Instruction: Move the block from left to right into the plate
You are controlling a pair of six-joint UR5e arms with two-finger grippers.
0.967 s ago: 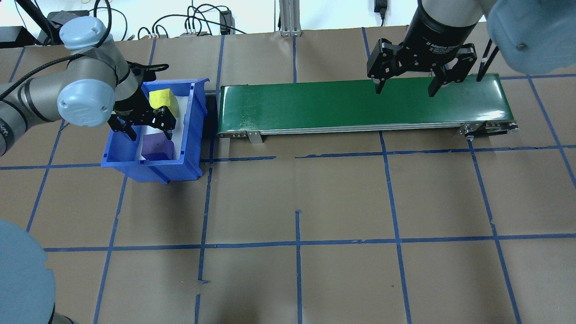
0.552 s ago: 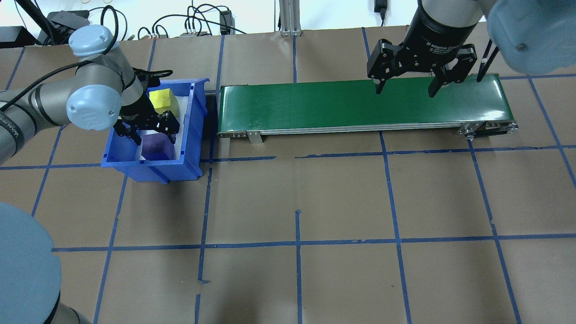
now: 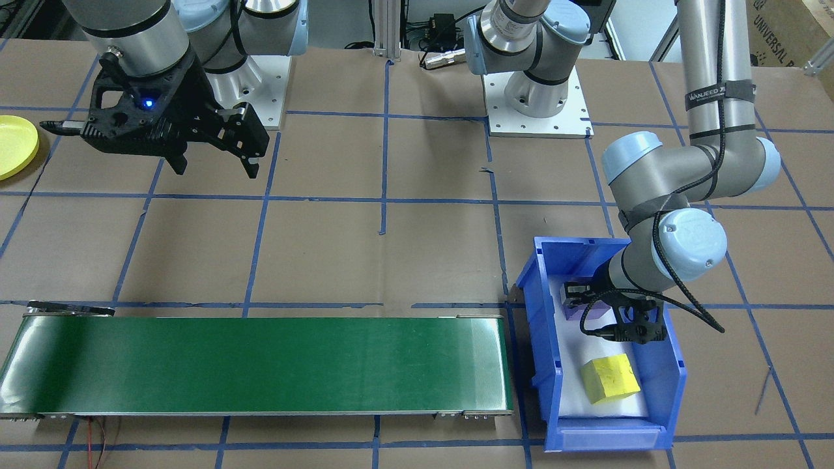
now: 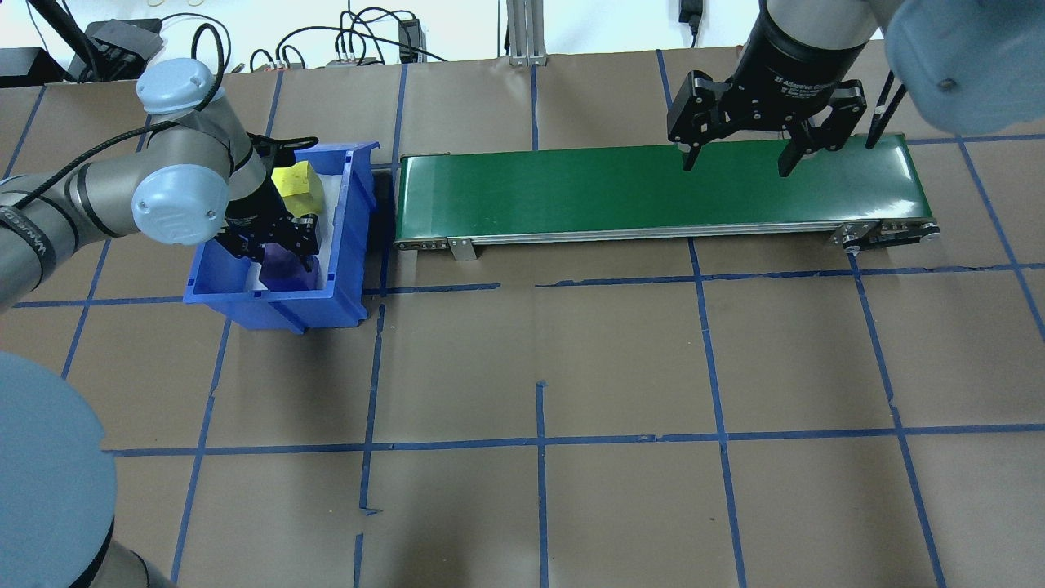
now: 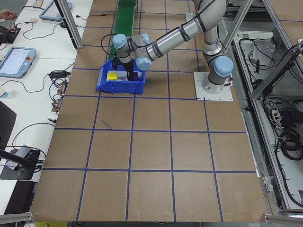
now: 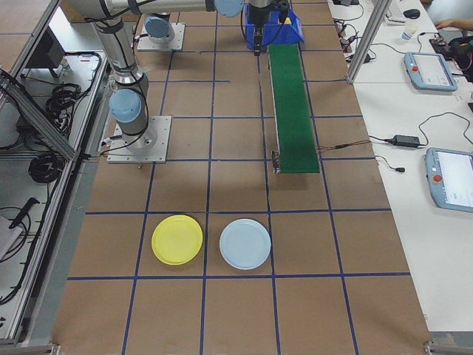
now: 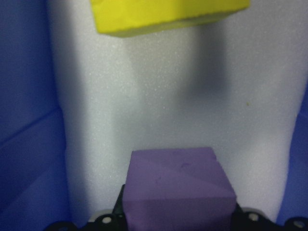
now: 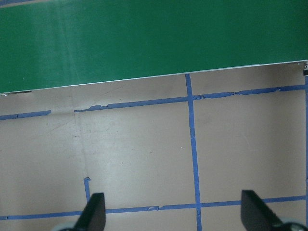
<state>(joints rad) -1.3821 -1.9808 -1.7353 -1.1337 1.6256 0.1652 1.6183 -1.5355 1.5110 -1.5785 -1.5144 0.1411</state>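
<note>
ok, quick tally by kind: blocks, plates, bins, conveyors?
Blocks: 2, the purple block between the left claw's fingers and the yellow block, both in the bin.
Plates: 2, the yellow plate and the light blue plate.
Bins: 1, the blue bin.
Conveyors: 1, the green conveyor belt.
Total: 6.

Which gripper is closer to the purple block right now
Left. The left gripper is down in the blue bin around the purple block; the right gripper hangs open over the table beside the conveyor.
</note>
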